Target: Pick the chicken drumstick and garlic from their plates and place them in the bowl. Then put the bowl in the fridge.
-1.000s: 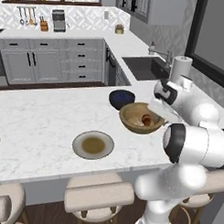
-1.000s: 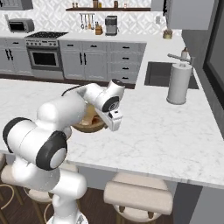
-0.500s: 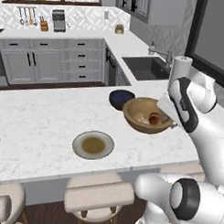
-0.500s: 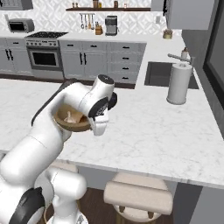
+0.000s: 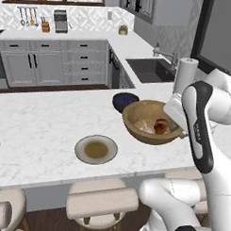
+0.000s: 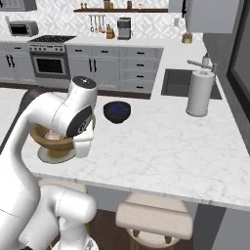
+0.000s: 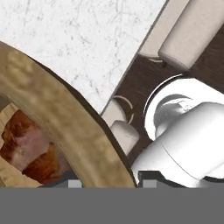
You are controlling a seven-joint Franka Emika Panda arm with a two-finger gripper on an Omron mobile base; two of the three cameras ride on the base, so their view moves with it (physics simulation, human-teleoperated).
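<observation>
Bowl [image 5: 146, 121] aloft, rim pinched in bent arm's claw [image 5: 179, 131]

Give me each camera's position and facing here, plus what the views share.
Left base view: behind the arm's left, facing the island; arm at right, bowl held tilted, plate nearby.
Right base view: behind the arm's right; arm at left hides most of the bowl.
Hand view: on the hand, along the bowl rim; chicken drumstick inside.
Shared: bowl, counter, stools.

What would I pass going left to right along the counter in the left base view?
Plate → blue bowl → wooden bowl holding the garlic and drumstick → paper towel roll.
</observation>
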